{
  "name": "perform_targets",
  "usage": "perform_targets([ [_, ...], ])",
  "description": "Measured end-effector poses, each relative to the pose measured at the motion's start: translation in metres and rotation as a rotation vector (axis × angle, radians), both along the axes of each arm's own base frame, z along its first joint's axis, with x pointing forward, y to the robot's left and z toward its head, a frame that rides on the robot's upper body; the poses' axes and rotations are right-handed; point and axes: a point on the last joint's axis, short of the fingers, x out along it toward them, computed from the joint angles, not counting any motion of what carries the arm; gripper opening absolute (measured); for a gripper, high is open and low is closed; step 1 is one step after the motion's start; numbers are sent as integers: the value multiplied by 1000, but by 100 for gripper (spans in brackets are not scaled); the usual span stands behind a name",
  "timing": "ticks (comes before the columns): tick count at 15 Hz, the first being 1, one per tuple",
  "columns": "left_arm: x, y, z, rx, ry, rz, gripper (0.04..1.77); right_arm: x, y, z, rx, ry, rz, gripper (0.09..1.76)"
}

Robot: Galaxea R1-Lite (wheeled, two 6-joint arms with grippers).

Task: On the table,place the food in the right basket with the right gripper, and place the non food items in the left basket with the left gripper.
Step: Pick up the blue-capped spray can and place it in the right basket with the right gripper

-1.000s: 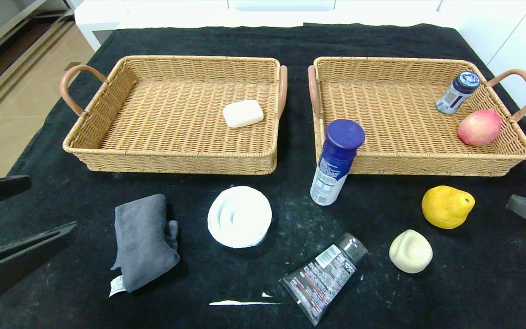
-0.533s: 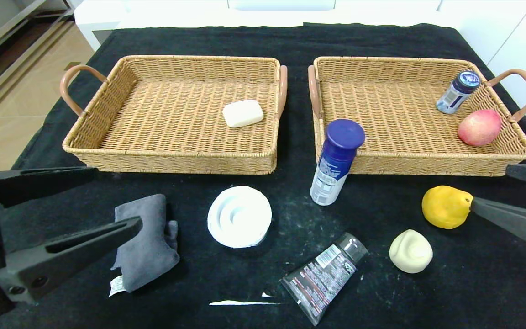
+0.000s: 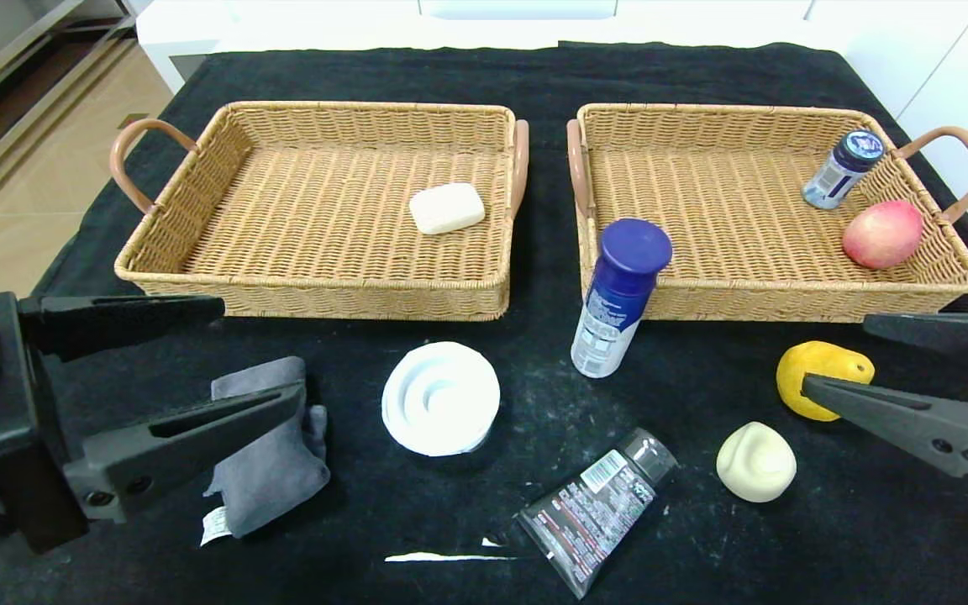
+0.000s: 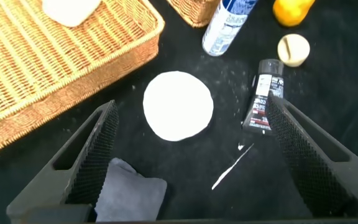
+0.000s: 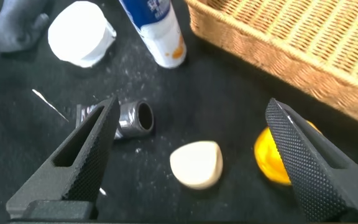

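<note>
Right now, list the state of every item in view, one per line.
Left gripper: open, above grey cloth.
Right gripper: open, by yellow pear.
Blue-capped bottle: upright, on table.
Black tube: lying flat.
White roll: flat.
Bun: on table.
Soap bar: in left basket.

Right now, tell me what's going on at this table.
Sorting is underway. The left gripper hangs open above the grey cloth; the right gripper is open by the yellow fruit. Neither holds anything. The soap bar lies in the left basket; a red fruit and small bottle sit in the right basket.
</note>
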Motion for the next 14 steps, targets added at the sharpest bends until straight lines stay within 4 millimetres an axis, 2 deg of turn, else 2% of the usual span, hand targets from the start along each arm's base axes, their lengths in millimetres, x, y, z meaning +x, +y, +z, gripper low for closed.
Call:
perform_targets([
  [10,3,-5,-3,7,13,-15,172,17,20,-8,-8,11,11,171],
  [14,3,-5,-4,7,13,-11,172,23,33,-18,-52,28,-30,171],
])
